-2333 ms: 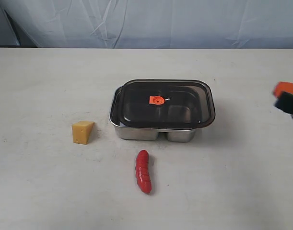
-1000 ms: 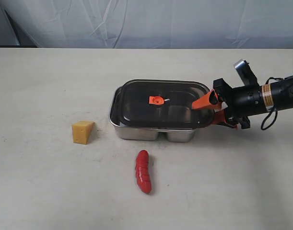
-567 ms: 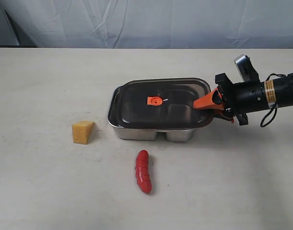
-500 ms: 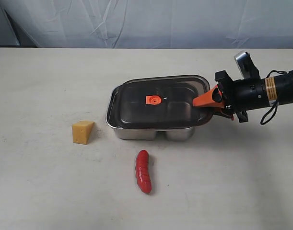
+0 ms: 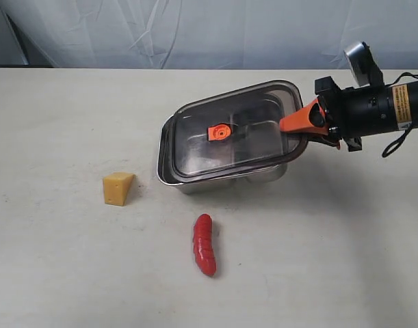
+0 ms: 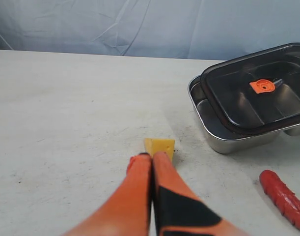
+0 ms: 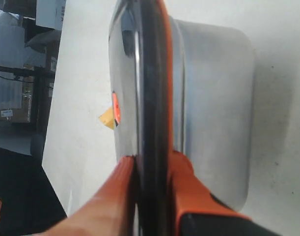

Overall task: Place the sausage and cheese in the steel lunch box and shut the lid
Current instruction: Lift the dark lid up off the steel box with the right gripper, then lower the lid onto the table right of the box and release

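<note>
I'm pinching the right edge of the lid [image 5: 226,133] in my right gripper [image 5: 291,131], jaws narrowed on its rim, holding that end raised so the lid is tilting over the steel lunch box [image 5: 195,185] near the middle of the table [image 5: 58,273], opening the way, I judge, to the 2 compartments. The sausage [image 5: 204,244] is lying in front of the box, the cheese [image 5: 118,188] is sitting toward the table's left edge, and my left gripper [image 6: 150,158] is hovering pinched shut and empty away from the cheese.
</note>
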Robot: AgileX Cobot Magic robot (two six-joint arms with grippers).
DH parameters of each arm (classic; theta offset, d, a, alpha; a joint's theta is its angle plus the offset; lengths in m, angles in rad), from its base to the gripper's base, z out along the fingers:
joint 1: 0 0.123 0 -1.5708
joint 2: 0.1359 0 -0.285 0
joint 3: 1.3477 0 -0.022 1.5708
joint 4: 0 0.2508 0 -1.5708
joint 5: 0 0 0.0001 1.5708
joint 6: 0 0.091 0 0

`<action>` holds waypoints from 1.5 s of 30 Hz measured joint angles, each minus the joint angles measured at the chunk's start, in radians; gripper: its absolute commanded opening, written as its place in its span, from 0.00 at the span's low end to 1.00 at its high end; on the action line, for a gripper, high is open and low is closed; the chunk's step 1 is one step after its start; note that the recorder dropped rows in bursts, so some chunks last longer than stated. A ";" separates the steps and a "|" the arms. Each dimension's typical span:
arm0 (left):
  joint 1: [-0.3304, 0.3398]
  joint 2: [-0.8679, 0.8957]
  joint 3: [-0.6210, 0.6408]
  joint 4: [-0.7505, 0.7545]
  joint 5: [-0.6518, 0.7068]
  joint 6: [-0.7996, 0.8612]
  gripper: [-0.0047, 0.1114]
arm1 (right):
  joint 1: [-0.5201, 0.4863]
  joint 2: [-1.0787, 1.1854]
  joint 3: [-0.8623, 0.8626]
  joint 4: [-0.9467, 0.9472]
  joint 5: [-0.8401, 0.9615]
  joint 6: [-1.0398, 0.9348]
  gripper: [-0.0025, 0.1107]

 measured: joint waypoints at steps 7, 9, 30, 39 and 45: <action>0.000 0.000 0.000 0.000 0.000 0.000 0.04 | 0.000 0.039 0.000 0.014 0.031 0.024 0.02; 0.000 0.000 0.000 0.000 0.000 0.000 0.04 | 0.000 0.057 0.000 0.022 0.039 0.029 0.02; 0.000 0.000 0.000 0.000 0.000 0.000 0.04 | 0.000 0.149 0.000 0.052 0.028 0.021 0.02; 0.000 0.000 0.000 0.000 0.000 0.000 0.04 | 0.000 -0.144 -0.069 0.001 -0.110 0.027 0.01; 0.000 0.000 0.000 0.000 0.000 0.000 0.04 | 0.000 -0.291 -0.123 -0.005 -0.110 0.029 0.01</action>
